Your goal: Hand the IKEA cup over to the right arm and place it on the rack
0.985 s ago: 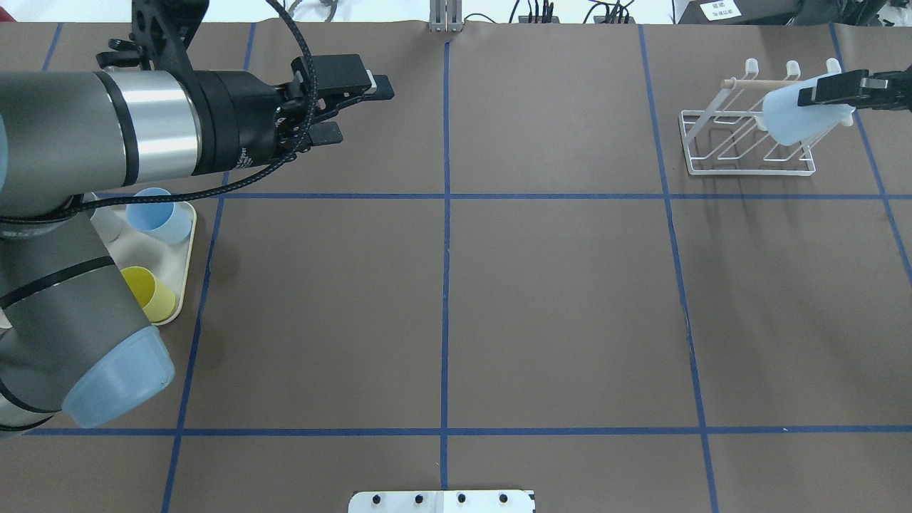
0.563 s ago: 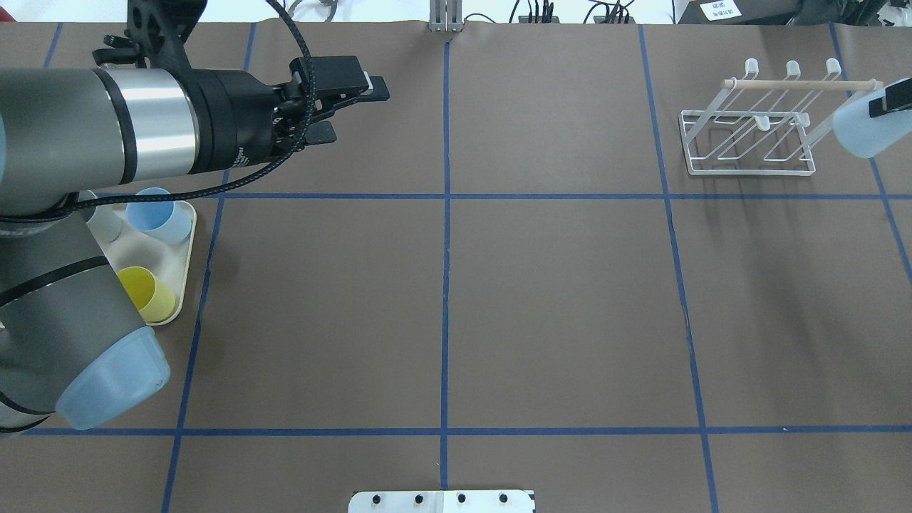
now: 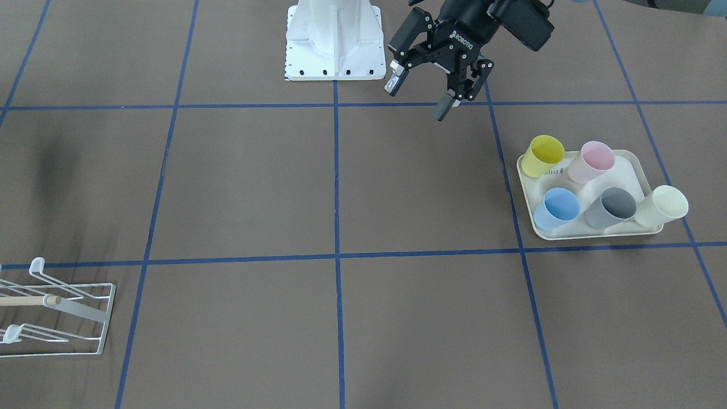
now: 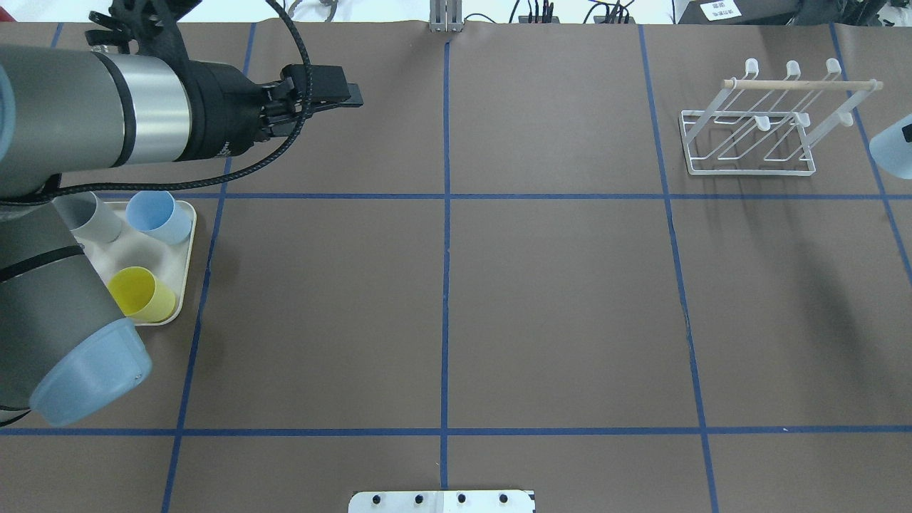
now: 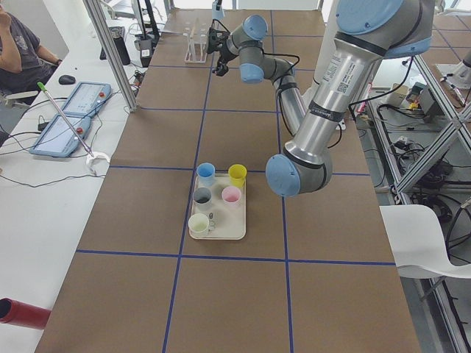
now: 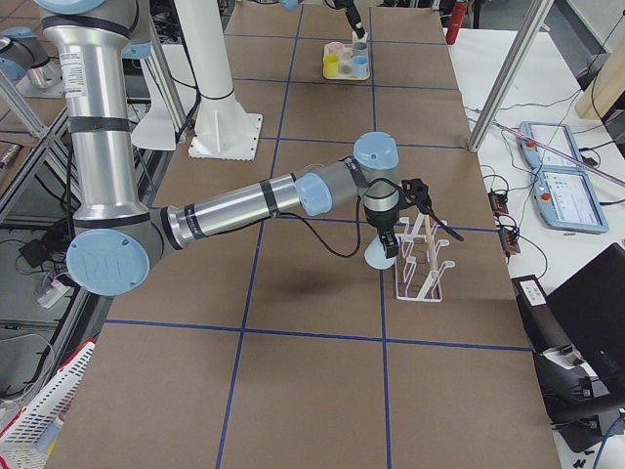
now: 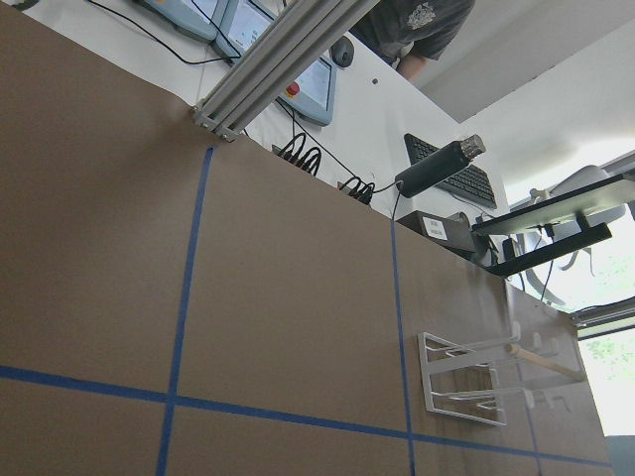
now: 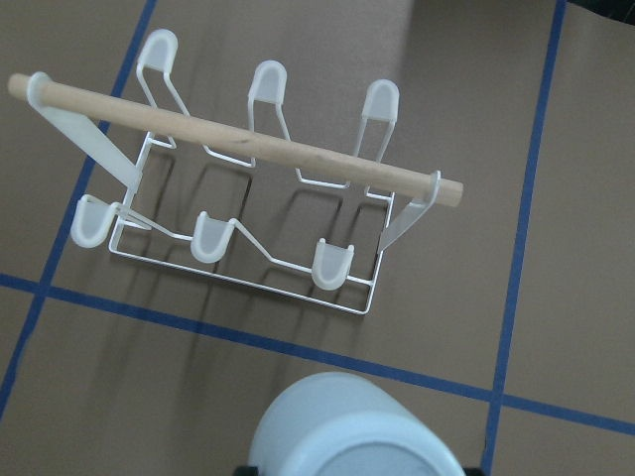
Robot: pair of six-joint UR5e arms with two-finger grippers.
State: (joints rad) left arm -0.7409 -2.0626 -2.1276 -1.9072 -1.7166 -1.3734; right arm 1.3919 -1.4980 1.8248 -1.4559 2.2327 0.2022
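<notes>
Rightward went my right gripper (image 6: 390,242), clamping the cup (image 8: 352,431), clear of the rack (image 8: 238,147).
If I return misaligned, its rim may hit a peg (image 8: 333,264); left gripper (image 3: 419,97) hangs spread.

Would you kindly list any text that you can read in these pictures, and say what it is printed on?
"ROBOTIQ": on the black left gripper, front-facing view.
Dark print on the cream tray: too small to read.
White label beyond the table's far edge: blurred.
</notes>
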